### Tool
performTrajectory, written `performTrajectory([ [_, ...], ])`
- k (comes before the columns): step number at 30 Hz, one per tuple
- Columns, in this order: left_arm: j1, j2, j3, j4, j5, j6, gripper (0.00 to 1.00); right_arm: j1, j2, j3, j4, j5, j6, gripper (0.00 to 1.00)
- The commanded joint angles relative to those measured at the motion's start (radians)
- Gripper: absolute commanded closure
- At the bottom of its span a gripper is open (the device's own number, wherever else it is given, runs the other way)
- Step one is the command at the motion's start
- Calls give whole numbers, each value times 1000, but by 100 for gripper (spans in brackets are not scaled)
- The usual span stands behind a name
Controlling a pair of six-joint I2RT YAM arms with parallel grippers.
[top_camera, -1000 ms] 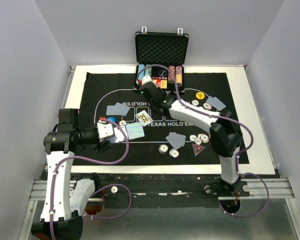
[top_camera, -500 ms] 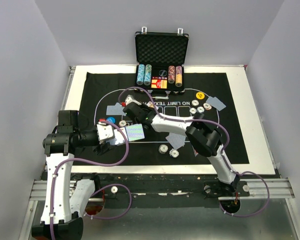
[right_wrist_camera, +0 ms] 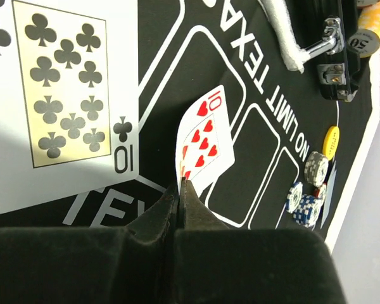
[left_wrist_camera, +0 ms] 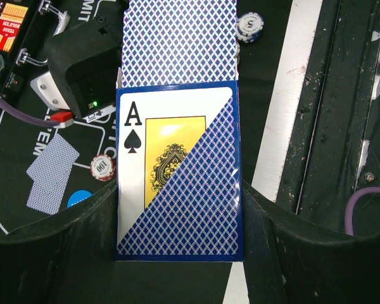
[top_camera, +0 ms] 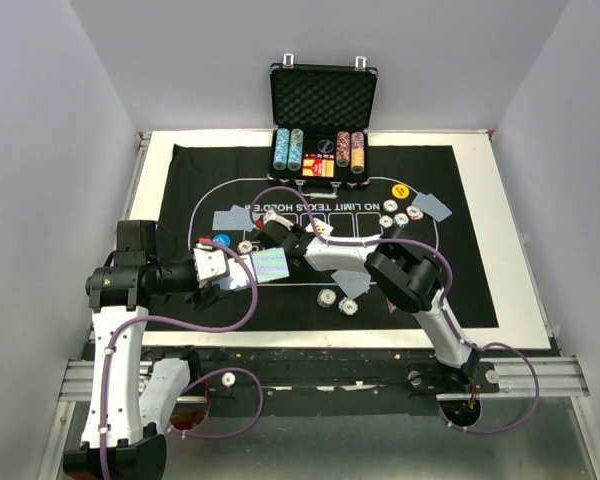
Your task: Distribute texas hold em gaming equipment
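Pinching the ten of hearts [right_wrist_camera: 206, 136] by its near corner with the right gripper [right_wrist_camera: 180, 185], jaws clenched flat on the card edge, face up, just beside the ten of clubs [right_wrist_camera: 66, 95] lying face up on the mat [right_wrist_camera: 253, 158]; not being able to tell whether the held card is touching the cloth

Judging this as laying the shared cards into the printed boxes at the middle of the mat. Doing it well probably meaning lowering the card flat into the next bare outline, squaring its edges with the print, avoiding any overlap with the ten of clubs, and letting go only once the card is resting on the cloth, so as not to be flipping or skidding it

Gripping the card box [left_wrist_camera: 177, 190] firmly with the left gripper [left_wrist_camera: 179, 218], over the left side of the mat. Holding it level and steady likely helping the next draw

Carrying blue-backed cards [left_wrist_camera: 180, 38] in that box, sticking out of its open top. Noting the case [top_camera: 323, 95] at the far edge with its lid up, housing chip stacks [top_camera: 288, 150] at both sides and a small red pack [top_camera: 323, 168] between them. Seeing loose chips [top_camera: 335, 298], a yellow button [top_camera: 401, 190], a blue button [top_camera: 221, 240] and face-down pairs [top_camera: 232, 217] spread about the mat
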State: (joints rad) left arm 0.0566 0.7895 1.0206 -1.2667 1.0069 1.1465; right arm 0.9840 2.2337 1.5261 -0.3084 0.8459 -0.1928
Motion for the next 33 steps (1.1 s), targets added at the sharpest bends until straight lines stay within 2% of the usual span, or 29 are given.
performTrajectory([
  [1,-3,-1,21,-3,52,1,56,4,-36,-20,-28,-105,84,90],
  [3,-4,-3,24,-3,48,1,56,5,-45,-24,-31,-145,96,84],
  [8,-4,-1,29,0,47,-2,56,4,-65,-32,-21,-211,118,80],
  [12,-3,-1,27,4,44,-2,56,4,-68,-34,-35,-237,119,60],
  [15,-3,1,27,6,45,-1,56,4,-83,-38,-43,-257,136,53],
  [26,-3,2,30,4,48,1,56,-19,-224,-37,-61,-404,243,47],
  [33,-4,4,32,4,52,2,55,-117,-364,-30,-106,-533,392,38],
])
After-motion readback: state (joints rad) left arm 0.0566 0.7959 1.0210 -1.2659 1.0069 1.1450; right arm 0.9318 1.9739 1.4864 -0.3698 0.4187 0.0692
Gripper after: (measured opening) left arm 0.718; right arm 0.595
